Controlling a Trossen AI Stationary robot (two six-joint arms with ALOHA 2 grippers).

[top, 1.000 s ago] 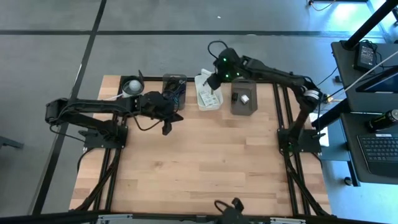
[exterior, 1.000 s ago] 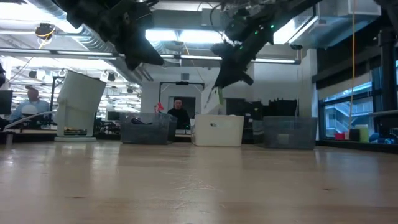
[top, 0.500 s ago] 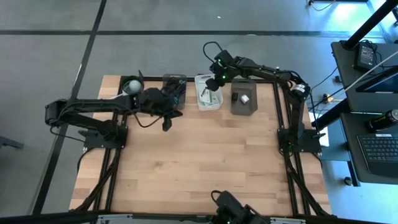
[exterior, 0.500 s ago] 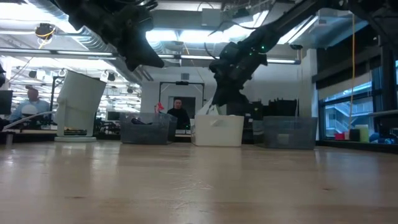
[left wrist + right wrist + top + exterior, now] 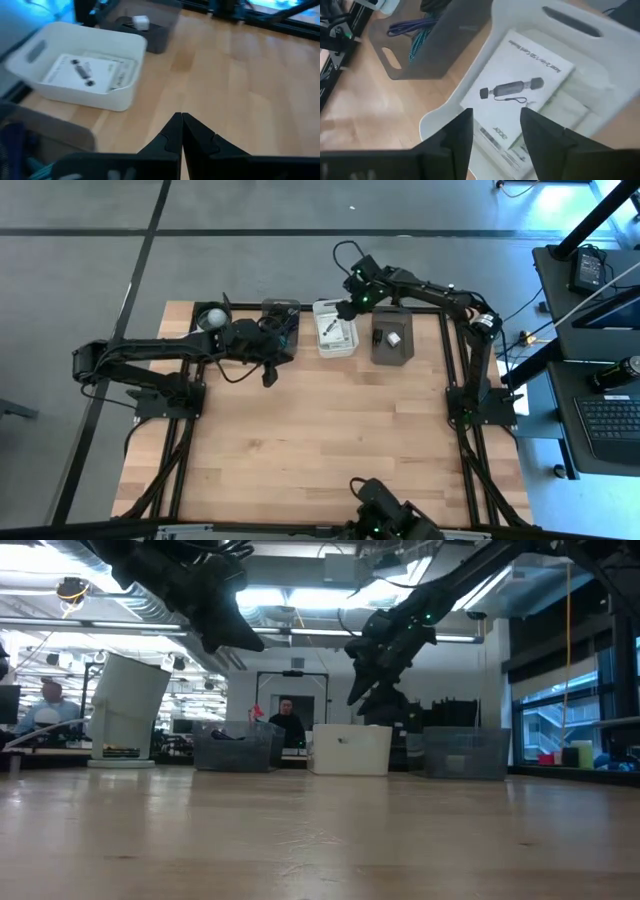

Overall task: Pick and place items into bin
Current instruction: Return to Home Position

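Above the white bin (image 5: pixel 335 353): right gripper (image 5: pixel 346 309) lowered, fingers apart, empty.
Card box (image 5: pixel 520 95): inside; placing done.
Left gripper (image 5: pixel 181 122): closed, empty.

High view straight down; low view level across table (image 5: pixel 320 840); wrist views share white bin (image 5: pixel 117 97).

Perhaps "acer" on white card (image 5: pixel 520 112)

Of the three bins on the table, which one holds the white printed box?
The middle, white bin; the left bin and right bin are dark. The printed box lies inside.
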